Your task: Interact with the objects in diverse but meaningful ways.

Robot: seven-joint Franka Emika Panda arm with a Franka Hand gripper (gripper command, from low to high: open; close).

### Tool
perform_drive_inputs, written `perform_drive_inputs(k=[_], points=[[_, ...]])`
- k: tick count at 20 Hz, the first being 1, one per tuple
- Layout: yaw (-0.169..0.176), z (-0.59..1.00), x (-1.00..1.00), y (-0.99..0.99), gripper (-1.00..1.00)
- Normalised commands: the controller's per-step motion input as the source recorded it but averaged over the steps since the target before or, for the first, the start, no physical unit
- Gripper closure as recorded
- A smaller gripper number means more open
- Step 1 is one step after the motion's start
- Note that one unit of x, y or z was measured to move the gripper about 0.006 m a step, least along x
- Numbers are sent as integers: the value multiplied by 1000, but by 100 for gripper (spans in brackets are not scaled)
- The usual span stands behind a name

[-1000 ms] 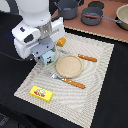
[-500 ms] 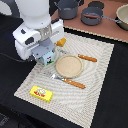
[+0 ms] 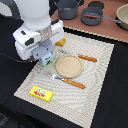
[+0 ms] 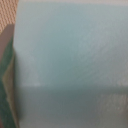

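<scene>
The light-blue, white-topped carton point(image 3: 49, 62) stands on the striped mat at the exterior view's left, right under my gripper point(image 3: 46, 58). The grey fingers show below the hand's white body there. Up close, the carton's pale blue face point(image 4: 70, 60) fills almost the whole wrist view, so only one jaw shows, at the left edge. The orange ridged bread loaf point(image 3: 60, 43) lies just behind the hand. A yellow flat packet point(image 3: 41, 93) with red-green marks lies near the mat's front corner.
A tan plate point(image 3: 68, 65) sits mid-mat, with an orange-handled fork point(image 3: 70, 81) in front of it and a knife point(image 3: 87, 58) behind it. Grey pots point(image 3: 68, 7) point(image 3: 92, 15) stand on the brown counter at the back. Black tabletop surrounds the mat.
</scene>
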Motion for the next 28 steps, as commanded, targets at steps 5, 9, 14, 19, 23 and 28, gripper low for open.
perform_drive_inputs(k=[5, 9, 14, 19, 23, 28], points=[[-11, 951, -638, 265, 100], [-1, 592, -599, 254, 100], [0, 255, -515, 95, 100], [0, -147, -400, -46, 100], [0, -465, -404, -173, 100], [0, -605, -382, -269, 100]])
